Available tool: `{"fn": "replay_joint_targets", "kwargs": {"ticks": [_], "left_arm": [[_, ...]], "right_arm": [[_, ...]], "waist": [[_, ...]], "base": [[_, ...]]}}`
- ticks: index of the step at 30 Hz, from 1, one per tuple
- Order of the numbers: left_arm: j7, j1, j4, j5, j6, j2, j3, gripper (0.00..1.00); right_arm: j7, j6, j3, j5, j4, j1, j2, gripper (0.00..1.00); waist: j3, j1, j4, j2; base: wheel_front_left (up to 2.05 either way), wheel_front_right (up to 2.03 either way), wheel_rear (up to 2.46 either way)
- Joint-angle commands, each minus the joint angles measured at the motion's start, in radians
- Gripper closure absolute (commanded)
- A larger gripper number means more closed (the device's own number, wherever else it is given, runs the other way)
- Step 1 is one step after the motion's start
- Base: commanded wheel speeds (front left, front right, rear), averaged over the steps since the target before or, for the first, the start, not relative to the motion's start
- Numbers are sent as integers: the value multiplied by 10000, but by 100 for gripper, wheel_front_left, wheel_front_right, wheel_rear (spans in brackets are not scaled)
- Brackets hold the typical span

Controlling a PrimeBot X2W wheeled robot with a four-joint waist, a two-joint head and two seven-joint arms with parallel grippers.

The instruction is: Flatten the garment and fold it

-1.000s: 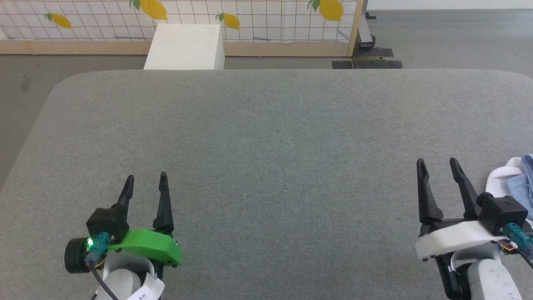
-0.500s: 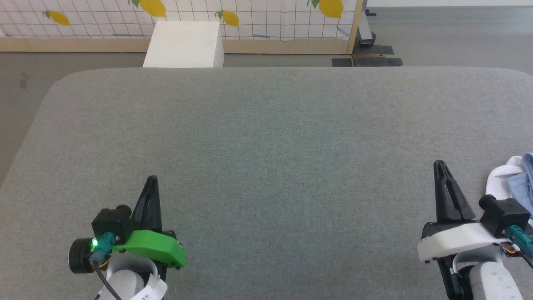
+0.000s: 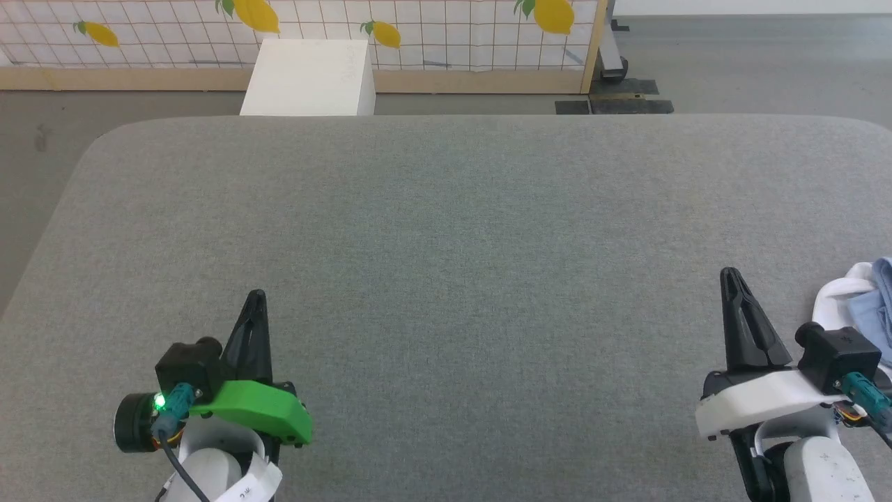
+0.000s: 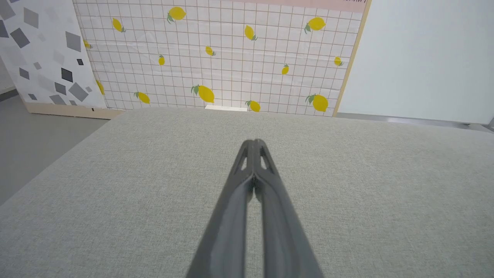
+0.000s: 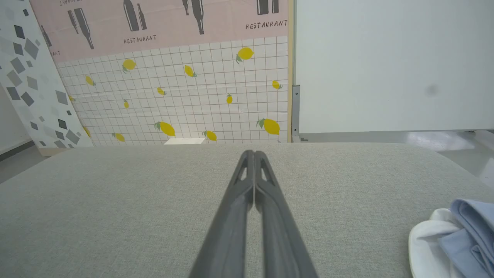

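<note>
The grey fabric worktop is spreading out under and ahead of the right tool. It is taking up most of the head view, and the broad stretch in front of that tool is lying bare. Far beyond the right tool, past the worktop's far edge, a screen printed with lemons is standing with a white box before it.

The shirt is lying on the worktop just beside the right tool, on its outer side, the side facing away from the left tool. It is showing as a bunched heap, with a white panel nearest the right tool and light blue folds behind that. It is running off the edge of the head view, so which way its long axis is lying cannot be told. In the right wrist view the shirt is sitting low and off to the right of the right tool, whose fingers are pointing past it toward the screen.

Both tools are pressed together tip to tip and pinching nothing. The left tool is sitting well apart from the right tool, on the side away from the shirt.

The right arm is clearly the nearer one. The coming move is probably asking the right tool to spread, swing outward to the heap and drag it onto the bare stretch. No flattening or folding is showing yet.
</note>
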Motion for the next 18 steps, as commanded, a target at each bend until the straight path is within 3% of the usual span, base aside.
{"fn": "replay_joint_targets", "kwargs": {"ticks": [1,18], "left_arm": [[52,191,-73,174,36,-37,40,100],[396,372,-410,448,70,-110,97,100]], "right_arm": [[55,-2,31,-80,-93,144,4,100],[374,-4,144,-264,-340,283,7,100]], "waist": [[-5,0,2,0],[-70,0,17,0]], "base": [[0,0,0],[0,0,0]]}}
